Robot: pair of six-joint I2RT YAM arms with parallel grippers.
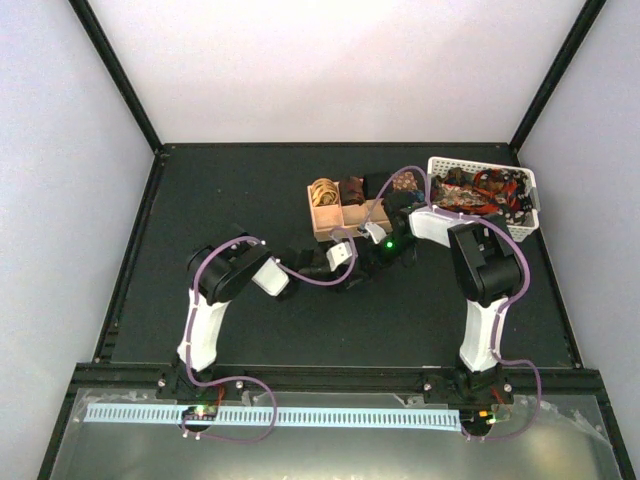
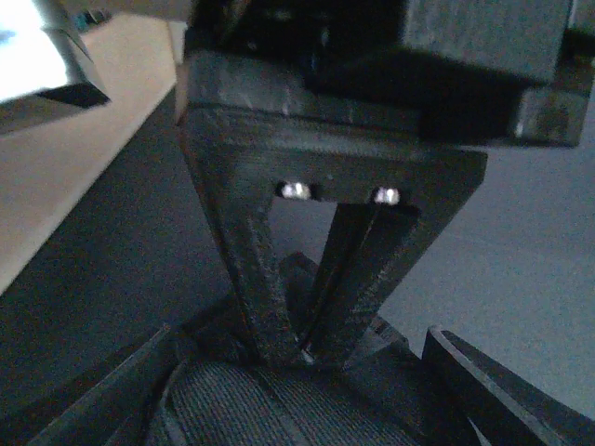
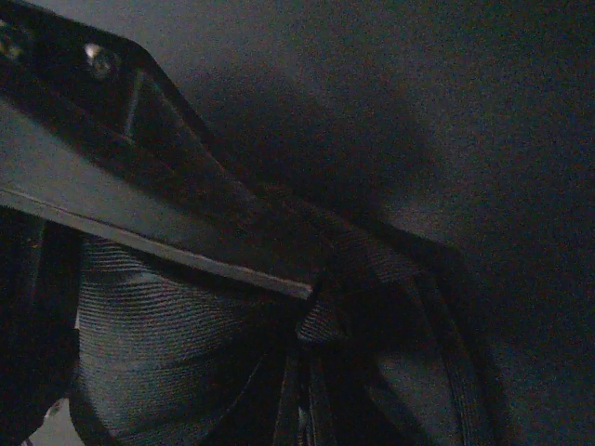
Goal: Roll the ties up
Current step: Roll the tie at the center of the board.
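**Both grippers on one dark tie, just in front of the tray**

My two arms meet near the middle of the black table (image 1: 250, 190), just in front of the wooden tray (image 1: 330, 222). The dark tie (image 2: 251, 409) lies there between my grippers, a ribbed bundle of cloth sitting low on the table surface.

My left gripper comes down onto the tie from above. Its two fingers slant together until they almost touch, and their tips are pinched narrowly on the top of the cloth. From my right wrist I see mostly one finger and folds of the same ribbed fabric, dim and blurred.

My right gripper reaches in from the right. I cannot tell whether its fingers press the cloth or only flank it.

Behind my grippers, the tray holds rolled ties in its compartments: a gold coil (image 1: 323, 190) at the left end, a brown one (image 1: 352, 188) next to it, and darker ones further right. Touching the tray's right end is the white basket (image 1: 532, 200), with a heap of loose ties (image 1: 485, 190) inside.
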